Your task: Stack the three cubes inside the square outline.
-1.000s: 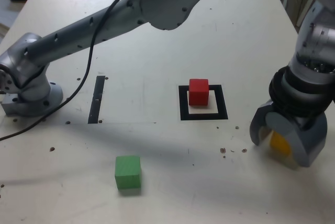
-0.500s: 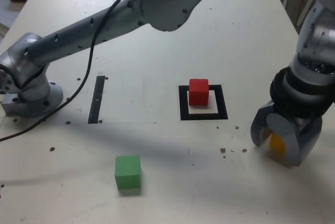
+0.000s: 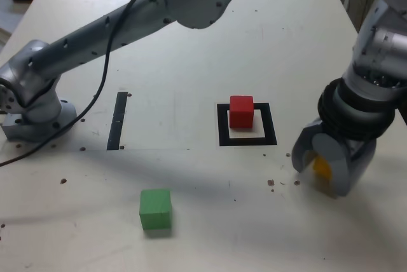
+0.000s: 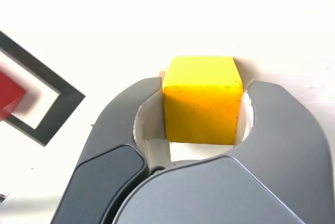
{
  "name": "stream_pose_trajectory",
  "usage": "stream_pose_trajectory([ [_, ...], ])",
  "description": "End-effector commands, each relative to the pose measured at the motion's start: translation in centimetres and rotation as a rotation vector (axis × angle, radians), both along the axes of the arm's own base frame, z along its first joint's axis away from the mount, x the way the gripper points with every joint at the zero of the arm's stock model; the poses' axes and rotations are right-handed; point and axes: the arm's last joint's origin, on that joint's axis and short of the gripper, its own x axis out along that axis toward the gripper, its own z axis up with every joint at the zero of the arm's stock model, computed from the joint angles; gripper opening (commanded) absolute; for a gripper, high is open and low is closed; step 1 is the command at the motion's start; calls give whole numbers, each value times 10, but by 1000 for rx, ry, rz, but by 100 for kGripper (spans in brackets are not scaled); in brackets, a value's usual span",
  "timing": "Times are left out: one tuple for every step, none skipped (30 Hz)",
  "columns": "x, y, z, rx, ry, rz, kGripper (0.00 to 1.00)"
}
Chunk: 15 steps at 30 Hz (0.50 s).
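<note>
"What has your tool (image 4: 204,81) got?"

"The yellow cube (image 4: 203,114). I have my two curved fingers closed on it, one on each side, and its top face shows between the tips. I can't tell whether its underside touches the table (image 3: 191,176)."

"Where are you with it?"

"Out to the exterior view's right of the square (image 3: 269,126), and a bit nearer the camera than the square is."

"And the red cube (image 3: 241,113)?"

"That one sits inside the square, toward the exterior view's left part of it, with some of the pale centre showing beside it. Nothing is on top of it."

"The green cube (image 3: 156,210)?"

"On the table by itself, well apart from the square, to the exterior view's left of it and nearer the camera. Its top is bare too."

"What's that dark strip (image 3: 117,121)?"

"Just a narrow black one lying flat, off to the exterior view's left of the square. My base (image 3: 41,122) stands farther out on that same side, and my cable (image 3: 105,62) hangs in a long curve between base and square."
</note>
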Motion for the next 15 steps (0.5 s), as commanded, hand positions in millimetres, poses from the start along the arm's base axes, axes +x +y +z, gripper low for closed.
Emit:
stream_pose_trajectory([
  [-18, 8, 29, 14, -10, 15, 22],
  [-24, 11, 36, 22, -7, 24, 22],
  [-32, 15, 43, 30, -4, 35, 22],
  [-39, 18, 51, 37, -3, 47, 22],
  [-47, 22, 57, 44, -3, 61, 22],
  [-54, 25, 64, 49, -5, 75, 22],
  [-61, 27, 71, 53, -8, 89, 22],
  [-68, 30, 77, 56, -13, 103, 22],
  [-77, 33, 85, 59, -22, 122, 22],
  [-83, 35, 91, 61, -30, 138, 22],
  [-89, 38, 96, 63, -39, 156, 22],
  [-94, 41, 101, 64, -49, 174, 22],
  [-99, 45, 106, 65, -60, 195, 22],
  [-104, 49, 110, 66, -69, 218, 23],
  [-109, 53, 113, 66, -78, 241, 23],
])
